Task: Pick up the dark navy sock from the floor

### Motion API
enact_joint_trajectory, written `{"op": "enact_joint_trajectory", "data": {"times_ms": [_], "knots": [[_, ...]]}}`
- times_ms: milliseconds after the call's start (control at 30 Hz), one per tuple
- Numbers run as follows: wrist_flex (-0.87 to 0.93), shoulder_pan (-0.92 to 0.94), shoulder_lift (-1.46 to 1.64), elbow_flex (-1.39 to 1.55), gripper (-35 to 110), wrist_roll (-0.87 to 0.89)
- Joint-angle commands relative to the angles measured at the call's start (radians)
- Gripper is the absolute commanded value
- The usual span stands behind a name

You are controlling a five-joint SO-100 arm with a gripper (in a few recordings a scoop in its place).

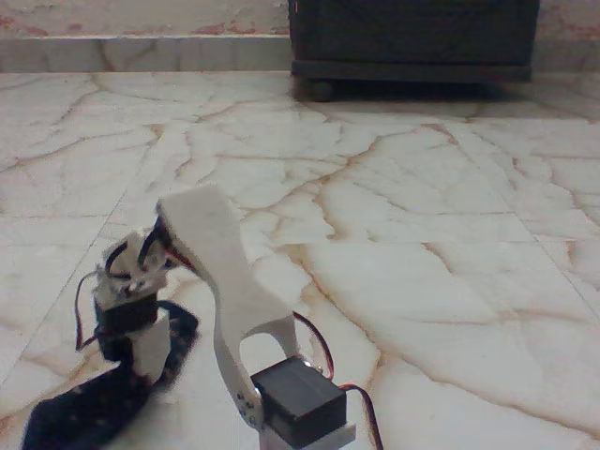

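Since the camera sits low behind the arm, the white arm [230, 300] blocks a good bit, and the dark cabinet [412, 42] at the far edge of the floor [422, 234] is cut off at the top. That floor is glossy cream marble with brown veins. Down at the near left corner lies the dark navy sock [89, 403], flecked, partly out of frame. Gripper [141, 361] is lowered right onto it, but honestly can't tell if the fingers are apart or together.
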Motion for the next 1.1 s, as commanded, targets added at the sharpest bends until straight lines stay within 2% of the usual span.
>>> {"op": "enact_joint_trajectory", "data": {"times_ms": [0, 367, 533, 800, 967, 1067], "knots": [[-0.021, 0.034, 0.14, 0.057, 0, -0.06], [0.02, 0.278, 0.638, 0.469, 0, -0.379], [0.006, 0.379, 0.923, 0.704, 0, -0.483], [0.012, 0.489, 1.16, 0.851, 0, -0.591], [-0.232, 0.535, 1.419, 1.147, 0, -0.644], [-0.265, 0.563, 1.517, 1.223, 0, -0.658]]}}
